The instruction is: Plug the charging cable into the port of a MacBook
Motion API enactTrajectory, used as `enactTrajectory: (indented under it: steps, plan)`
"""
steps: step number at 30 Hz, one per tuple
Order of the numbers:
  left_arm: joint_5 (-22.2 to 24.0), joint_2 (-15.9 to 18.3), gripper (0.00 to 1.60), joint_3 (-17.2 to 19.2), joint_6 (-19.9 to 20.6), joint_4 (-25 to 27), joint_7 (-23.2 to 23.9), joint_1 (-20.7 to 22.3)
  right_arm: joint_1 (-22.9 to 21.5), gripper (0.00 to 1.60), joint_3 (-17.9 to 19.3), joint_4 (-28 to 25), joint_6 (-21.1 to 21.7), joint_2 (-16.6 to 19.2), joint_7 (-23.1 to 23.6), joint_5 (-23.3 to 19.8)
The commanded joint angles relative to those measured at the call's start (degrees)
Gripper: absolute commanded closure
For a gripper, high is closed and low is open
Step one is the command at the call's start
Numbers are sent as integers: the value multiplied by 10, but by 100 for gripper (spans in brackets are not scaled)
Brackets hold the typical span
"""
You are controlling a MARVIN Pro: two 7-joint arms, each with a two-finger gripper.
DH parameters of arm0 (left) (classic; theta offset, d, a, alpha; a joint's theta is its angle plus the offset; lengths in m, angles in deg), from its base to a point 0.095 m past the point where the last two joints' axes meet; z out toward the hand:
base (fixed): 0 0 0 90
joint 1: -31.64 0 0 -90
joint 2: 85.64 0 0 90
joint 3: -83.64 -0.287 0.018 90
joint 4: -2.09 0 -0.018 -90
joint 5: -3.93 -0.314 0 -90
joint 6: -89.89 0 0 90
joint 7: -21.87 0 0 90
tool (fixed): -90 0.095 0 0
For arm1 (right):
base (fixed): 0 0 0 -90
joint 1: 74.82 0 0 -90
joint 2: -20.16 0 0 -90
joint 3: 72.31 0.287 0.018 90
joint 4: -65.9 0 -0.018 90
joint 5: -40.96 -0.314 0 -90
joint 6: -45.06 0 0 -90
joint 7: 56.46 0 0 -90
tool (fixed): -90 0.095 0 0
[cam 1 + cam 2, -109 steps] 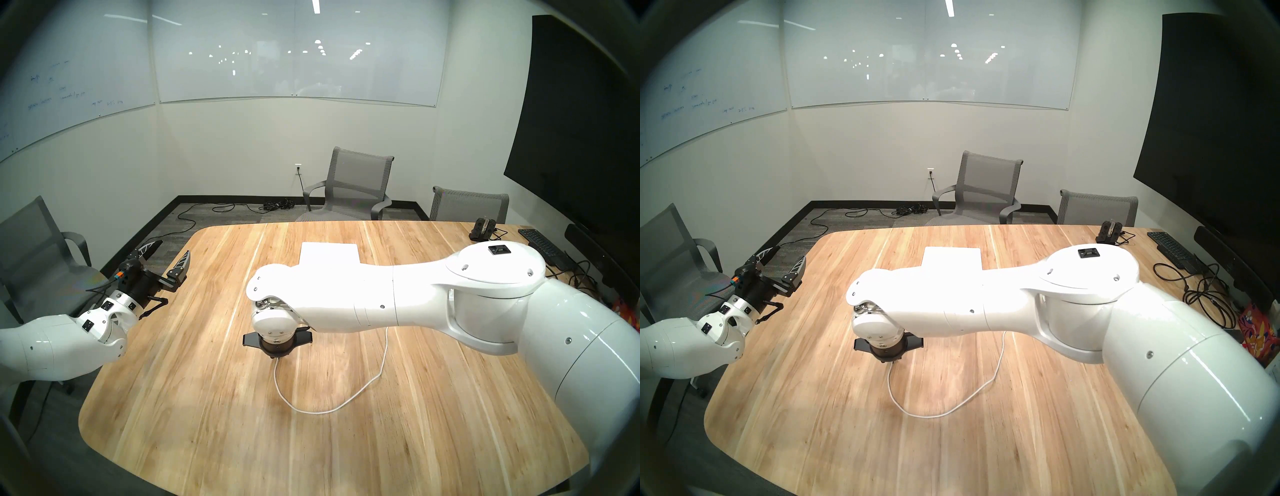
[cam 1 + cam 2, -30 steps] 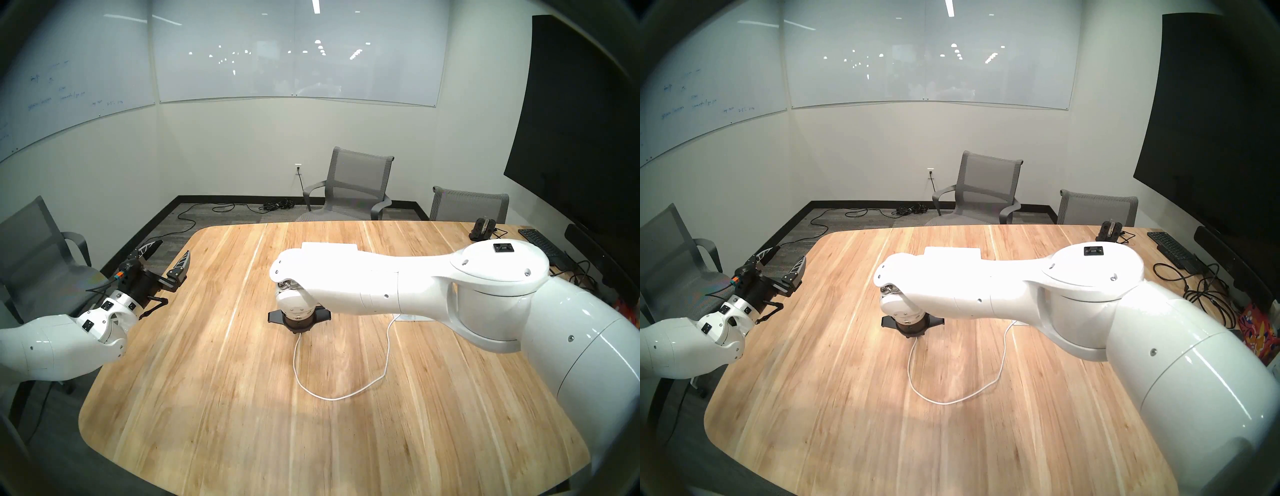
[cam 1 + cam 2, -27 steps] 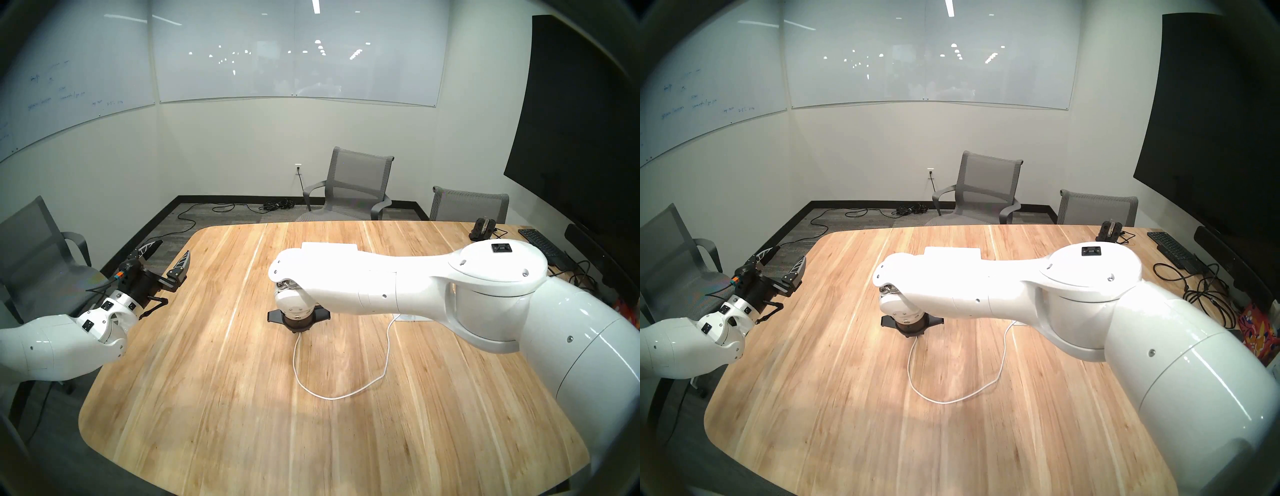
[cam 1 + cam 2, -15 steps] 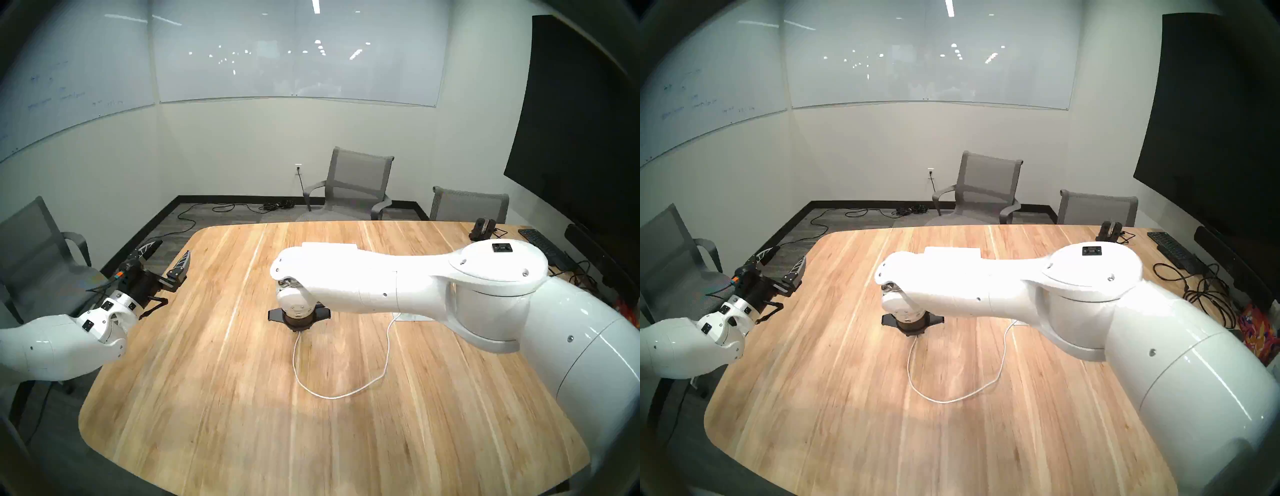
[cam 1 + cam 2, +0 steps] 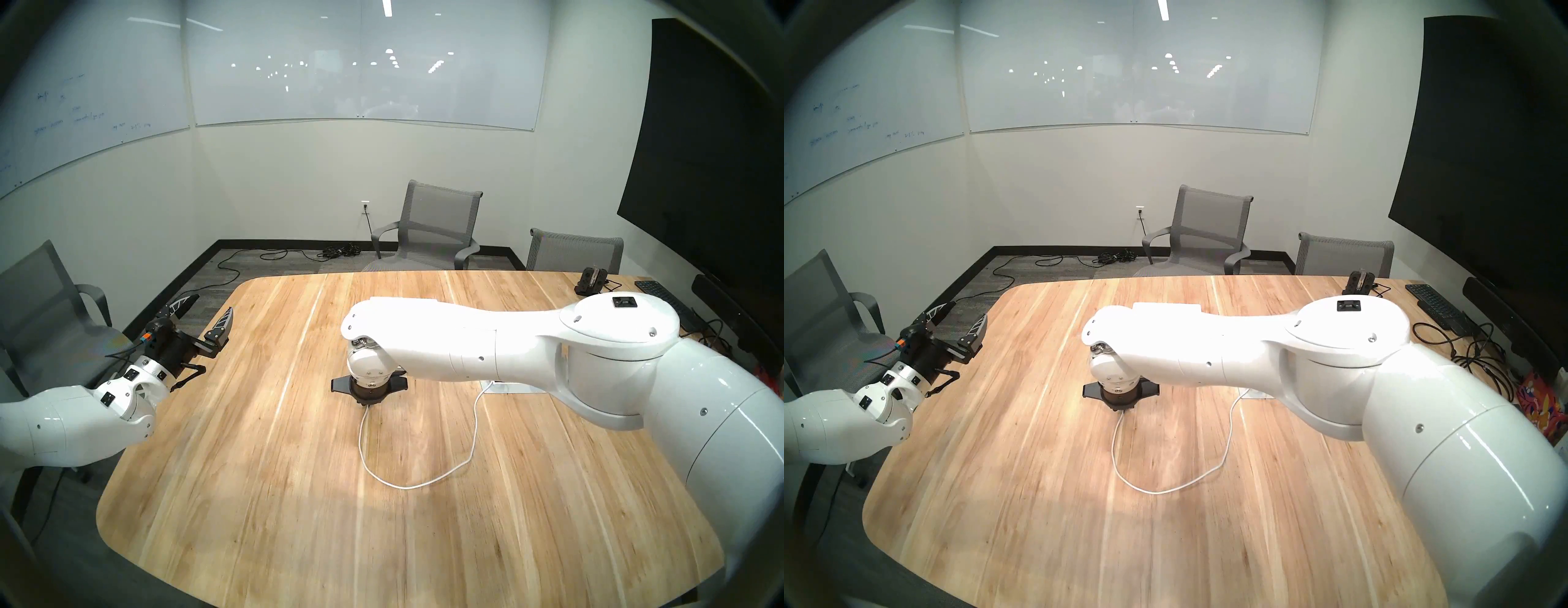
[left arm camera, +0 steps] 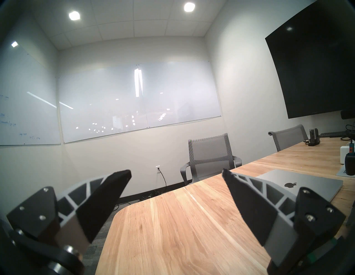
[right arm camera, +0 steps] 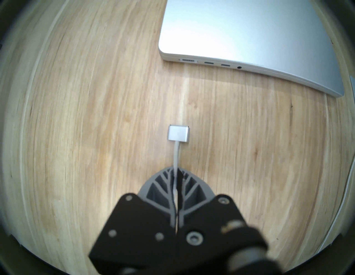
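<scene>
Since the earlier frames my right arm had carried the cable away from the near middle of the table, toward the MacBook, and the loop of cord behind it had followed. My right gripper was closed tightly on the charging cable, holding the cord a little behind the connector tip. The tip stuck out in front of my fingers, low over the wood; I could not tell if it touched. My left gripper was wide apart, holding nothing, well to the side by the table's edge.

The picking up was done, I judged; the plugging was not. The tip faced the laptop's side edge but was still clearly apart from it, and the port, the endmost slot near the corner, stood only a bit to one side of its line. Between them the table was bare, so there was free room to go forward. The rest of the cord lay slack behind.
</scene>
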Motion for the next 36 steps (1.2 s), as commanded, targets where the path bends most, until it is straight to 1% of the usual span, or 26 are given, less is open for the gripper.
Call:
enactTrajectory:
  steps: [1,23,36]
  plan:
    - [0,1,0,7,-4,1,0,9,42,160,-32,9,12,8,6,6]
    - [0,1,0,7,-4,1,0,9,45,160,-33,29,32,5,32,30]
    - [0,1,0,8,-4,1,0,9,42,160,-27,35,38,7,45,31]
